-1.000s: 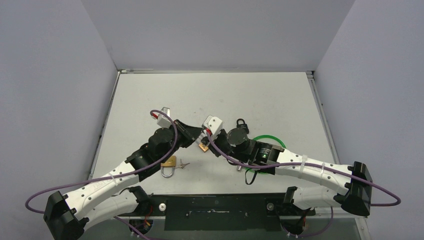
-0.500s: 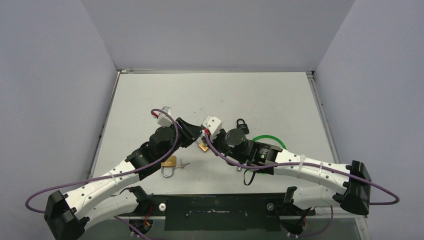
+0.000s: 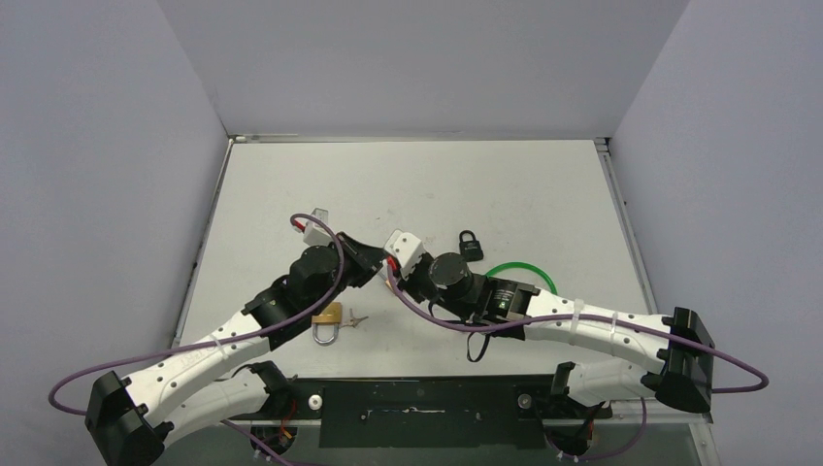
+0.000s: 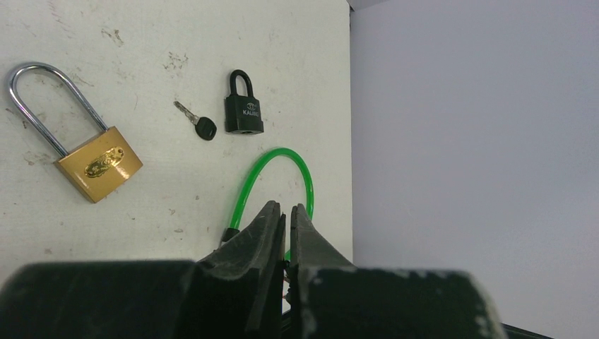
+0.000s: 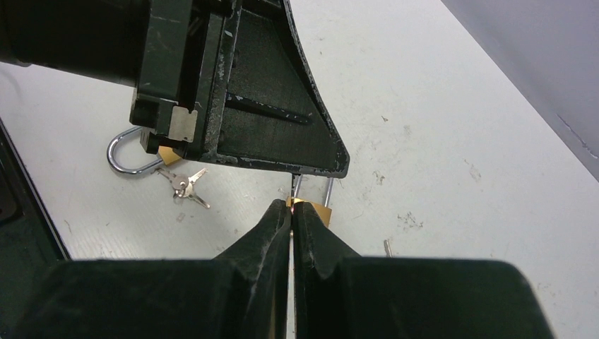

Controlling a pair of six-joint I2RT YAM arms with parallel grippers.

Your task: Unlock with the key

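At mid-desk (image 3: 417,184) my two arms meet nose to nose. The left pincer (image 4: 285,214) is narrowed to a thin slit, and I cannot tell whether anything sits in it. The right pincer (image 5: 290,206) is pressed to a hairline, its tips in the air well above a brass padlock (image 5: 312,210) whose shackle runs under the left pincer's finger. Whether those tips actually nip anything I cannot tell. Nearer the left arm lies a second brass padlock (image 3: 330,314), its shackle pointing toward the arm bases, with a small bunch of keys (image 3: 357,318) just beside its body, and neither pincer touches them. On the right arm's far side a black padlock (image 3: 470,243) lies flat, and a green cable loop (image 3: 524,269) curves out from under that arm. My left wrist view shows a black-headed key (image 4: 200,125) lying just beside the black padlock without touching it. It also shows a long-shackled brass padlock (image 4: 99,161) lying flat off to the left, and I cannot tell which of the brass ones that is.
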